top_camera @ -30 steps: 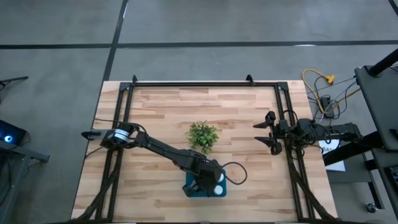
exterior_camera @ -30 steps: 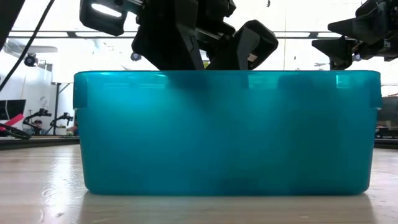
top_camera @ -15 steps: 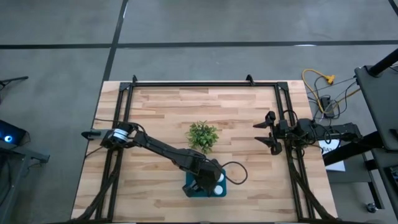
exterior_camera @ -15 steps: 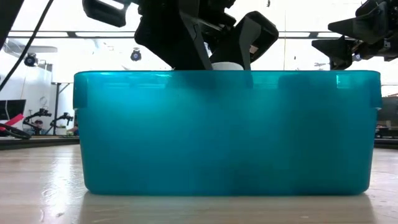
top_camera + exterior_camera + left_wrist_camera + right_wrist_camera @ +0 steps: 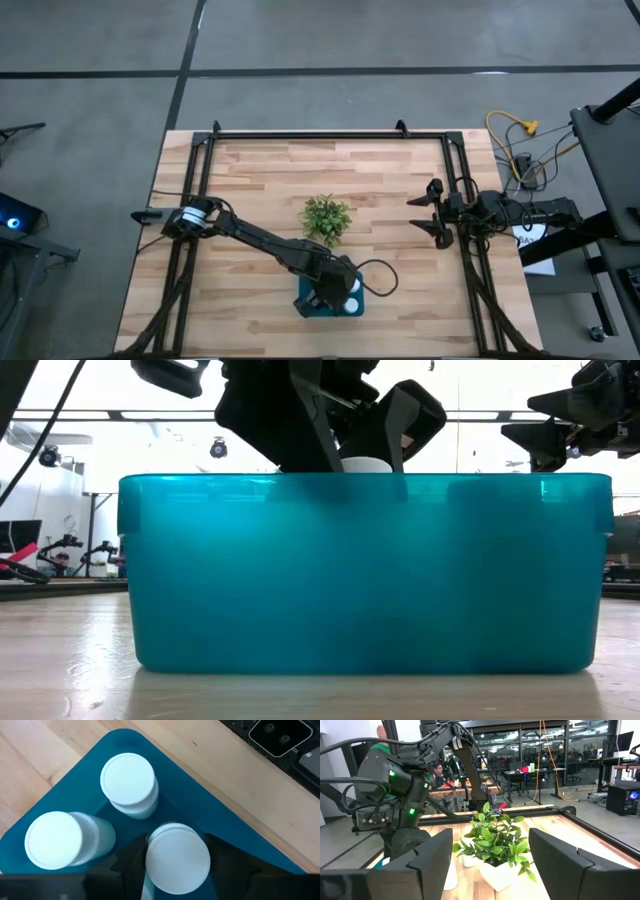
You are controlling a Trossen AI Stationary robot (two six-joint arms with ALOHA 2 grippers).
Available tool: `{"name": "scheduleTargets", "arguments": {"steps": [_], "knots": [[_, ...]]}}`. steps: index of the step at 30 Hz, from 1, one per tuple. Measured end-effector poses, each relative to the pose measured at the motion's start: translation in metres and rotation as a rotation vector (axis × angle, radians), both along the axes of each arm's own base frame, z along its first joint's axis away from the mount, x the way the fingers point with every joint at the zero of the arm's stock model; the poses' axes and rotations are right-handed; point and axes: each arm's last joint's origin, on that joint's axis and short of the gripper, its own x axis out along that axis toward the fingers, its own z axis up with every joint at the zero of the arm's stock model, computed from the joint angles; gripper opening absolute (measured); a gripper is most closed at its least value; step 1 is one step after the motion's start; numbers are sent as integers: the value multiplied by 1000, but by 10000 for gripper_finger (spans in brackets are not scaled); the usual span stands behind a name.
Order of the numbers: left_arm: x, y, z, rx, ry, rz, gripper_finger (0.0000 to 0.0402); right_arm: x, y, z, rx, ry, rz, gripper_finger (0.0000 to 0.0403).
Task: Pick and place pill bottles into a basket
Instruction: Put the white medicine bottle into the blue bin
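While the left pincer (image 5: 177, 870) hangs just above the basket (image 5: 330, 305) at the near middle of the desk (image 5: 250, 180), a pill bottle (image 5: 178, 858) is seen pinched between its two fingers (image 5: 131, 862), cap facing the wrist camera. In the low view the bottle's white body (image 5: 367, 463) shows just over the teal rim, so it is judged not yet set down. Two more bottles (image 5: 128, 782) are stood upright on the basket floor just beside it, one (image 5: 56, 840) nearer a corner; how many others are inside cannot be told.

Such a bottle is judged light, stiff and smooth-walled, so it could slip or tip. It is best taken across the round body just under the cap, as is done here. Its long axis is held upright, cap up, matching the standing pair.

The plant (image 5: 326, 218) stands behind the basket, apart from it. At the desk's right edge the right pincer (image 5: 432, 212) waits, well apart from the basket, its fingers spread and nothing between them.
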Motion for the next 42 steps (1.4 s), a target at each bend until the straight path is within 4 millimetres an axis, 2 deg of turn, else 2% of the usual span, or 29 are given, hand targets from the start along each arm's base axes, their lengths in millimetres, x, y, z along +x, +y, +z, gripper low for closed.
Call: {"name": "scheduleTargets", "arguments": {"steps": [11, 19, 33, 42], "knots": [[0, 0, 0, -15, 5, 24, 224, 0, 0, 0, 0, 0, 0, 242], [1, 0, 0, -10, 4, 29, 228, 0, 0, 0, 0, 0, 0, 249], [0, 2, 30, 42, 2, 75, 228, 0, 0, 0, 0, 0, 0, 244], [-3, 15, 60, 149, 23, 143, 228, 0, 0, 0, 0, 0, 0, 251]]}}
